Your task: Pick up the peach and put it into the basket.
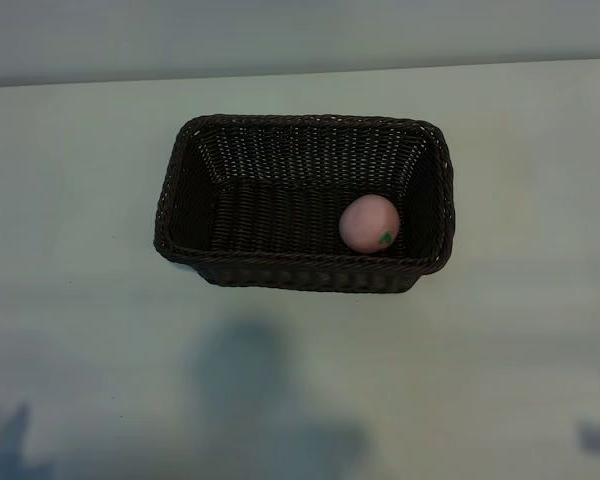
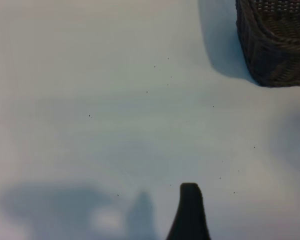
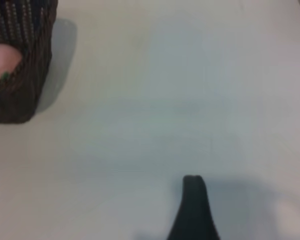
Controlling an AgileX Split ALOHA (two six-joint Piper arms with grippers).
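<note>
The pale-pink peach [image 1: 370,223], with its small green leaf mark, lies inside the dark-brown wicker basket [image 1: 310,121], in the near right corner against the wall. Neither gripper appears in the exterior view. In the left wrist view one dark fingertip [image 2: 190,202] of my left gripper hangs over bare table, well away from a corner of the basket [image 2: 280,50]. The right wrist view shows one dark fingertip [image 3: 192,200] of my right gripper over bare table, with the basket [image 3: 25,85] and the peach [image 3: 2,60] inside it farther off. Both grippers are open and hold nothing.
The basket stands in the middle of a pale table [image 1: 80,300]. The table's far edge [image 1: 300,72] meets a light wall. Soft shadows [image 1: 270,400] lie on the near part of the table.
</note>
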